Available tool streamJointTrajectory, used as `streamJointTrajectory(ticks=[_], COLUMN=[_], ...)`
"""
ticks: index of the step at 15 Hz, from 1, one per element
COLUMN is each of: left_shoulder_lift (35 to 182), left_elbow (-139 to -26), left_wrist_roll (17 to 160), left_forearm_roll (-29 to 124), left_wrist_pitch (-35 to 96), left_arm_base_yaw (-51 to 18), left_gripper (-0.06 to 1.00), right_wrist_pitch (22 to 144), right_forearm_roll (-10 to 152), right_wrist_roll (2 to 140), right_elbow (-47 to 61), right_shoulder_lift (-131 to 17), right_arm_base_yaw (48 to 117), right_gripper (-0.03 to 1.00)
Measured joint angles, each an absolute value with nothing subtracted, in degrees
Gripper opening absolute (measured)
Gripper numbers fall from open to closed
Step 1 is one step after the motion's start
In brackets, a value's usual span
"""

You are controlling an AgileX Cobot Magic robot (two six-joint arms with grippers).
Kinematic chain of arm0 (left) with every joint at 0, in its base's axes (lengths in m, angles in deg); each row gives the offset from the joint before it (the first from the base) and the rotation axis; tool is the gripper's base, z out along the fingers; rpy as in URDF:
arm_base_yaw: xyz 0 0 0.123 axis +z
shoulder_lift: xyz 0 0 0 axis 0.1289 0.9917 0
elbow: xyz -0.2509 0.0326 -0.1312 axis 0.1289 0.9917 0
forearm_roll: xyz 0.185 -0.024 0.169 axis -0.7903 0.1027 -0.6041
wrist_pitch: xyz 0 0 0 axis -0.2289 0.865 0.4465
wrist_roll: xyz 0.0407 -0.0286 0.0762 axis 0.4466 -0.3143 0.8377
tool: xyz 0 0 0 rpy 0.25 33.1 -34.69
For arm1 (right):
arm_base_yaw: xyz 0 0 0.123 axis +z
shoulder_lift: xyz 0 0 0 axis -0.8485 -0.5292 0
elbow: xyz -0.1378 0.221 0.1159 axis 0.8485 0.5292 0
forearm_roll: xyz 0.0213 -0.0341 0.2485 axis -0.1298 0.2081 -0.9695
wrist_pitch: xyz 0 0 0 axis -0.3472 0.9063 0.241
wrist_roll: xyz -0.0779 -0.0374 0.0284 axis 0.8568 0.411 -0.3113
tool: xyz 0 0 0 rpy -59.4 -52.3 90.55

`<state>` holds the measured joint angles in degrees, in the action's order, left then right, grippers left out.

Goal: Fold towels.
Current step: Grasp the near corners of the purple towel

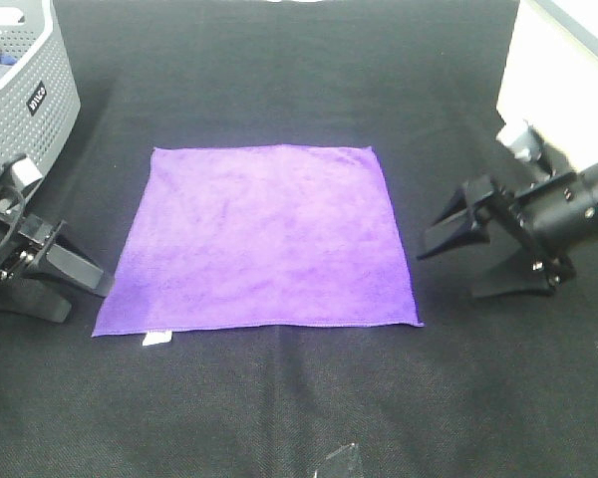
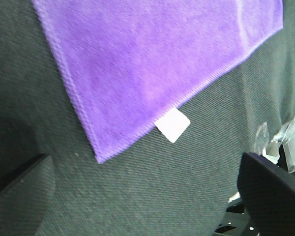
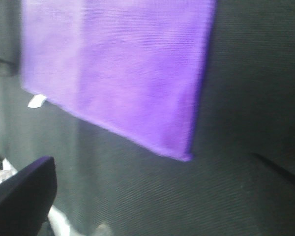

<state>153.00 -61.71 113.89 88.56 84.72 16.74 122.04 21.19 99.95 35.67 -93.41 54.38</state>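
The purple towel point(image 1: 259, 239) lies flat and unfolded on the black cloth table, its white tag point(image 1: 156, 339) at the near left corner. My left gripper point(image 1: 88, 296) is open and empty just left of that corner, resting low. In the left wrist view the towel point(image 2: 152, 64) and its tag point(image 2: 173, 125) lie ahead of the open fingers point(image 2: 275, 191). My right gripper point(image 1: 448, 271) is open and empty just right of the towel's right edge. The right wrist view shows the towel point(image 3: 123, 69) and its near right corner point(image 3: 186, 156), with one finger point(image 3: 24, 191) beside it.
A grey perforated basket point(image 1: 25, 90) stands at the back left. A white box or panel point(image 1: 563, 70) stands at the back right. A small clear piece point(image 1: 341, 460) lies at the table's front edge. Black table cloth point(image 1: 279, 398) surrounds the towel.
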Motion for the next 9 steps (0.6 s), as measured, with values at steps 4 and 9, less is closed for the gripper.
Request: streamJointTrajectory(ticks=[4, 9], left_shoulder_lift=[154.3, 154.3], left_elbow=[-62.1, -62.1], left_wrist_roll=[113.9, 113.7], left_forearm_roll=[89.1, 89.8], left_wrist_pitch=[84.2, 82.9], left_arm_base_yaw=[16.7, 16.7], left_gripper=[0.93, 0.92], right_wrist_pitch=[121.0, 121.4], right_forearm_roll=[20.8, 20.0], right_wrist_roll=[100.1, 100.1], right_elbow=[34.3, 33.9], right_shoulder_lift=[-98.5, -99.7], right_arm_base_yaw=[54.4, 54.3], right_gripper=[0.95, 0.94])
